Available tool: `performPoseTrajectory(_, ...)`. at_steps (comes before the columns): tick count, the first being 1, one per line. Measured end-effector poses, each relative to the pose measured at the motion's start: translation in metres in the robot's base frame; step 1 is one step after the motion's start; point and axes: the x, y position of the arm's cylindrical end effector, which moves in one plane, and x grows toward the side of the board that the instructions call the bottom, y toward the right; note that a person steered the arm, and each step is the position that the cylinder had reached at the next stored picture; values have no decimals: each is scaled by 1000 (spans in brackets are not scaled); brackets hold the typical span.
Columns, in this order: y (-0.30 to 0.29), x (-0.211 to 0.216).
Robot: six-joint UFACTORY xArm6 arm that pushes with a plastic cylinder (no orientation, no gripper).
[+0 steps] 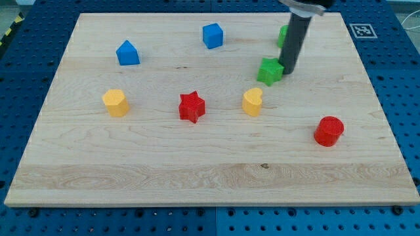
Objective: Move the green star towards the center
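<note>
The green star (269, 70) lies on the wooden board, right of the middle and in its upper half. My tip (287, 69) stands at the star's right edge, touching or nearly touching it. The dark rod rises from there to the view's top. A second green block (282, 35) shows behind the rod, mostly hidden, so its shape cannot be made out.
A blue cube (212, 35) lies at top middle, a blue block (127, 53) at upper left. A yellow hexagon-like block (115, 102) lies at left, a red star (191, 107) near the middle, a yellow heart (252, 101) below the green star, a red cylinder (328, 131) at lower right.
</note>
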Motion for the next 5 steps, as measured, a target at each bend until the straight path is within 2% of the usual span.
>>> performPoseTrajectory(1,-4,0)
performPoseTrajectory(3,31,9)
performPoseTrajectory(5,-29,23)
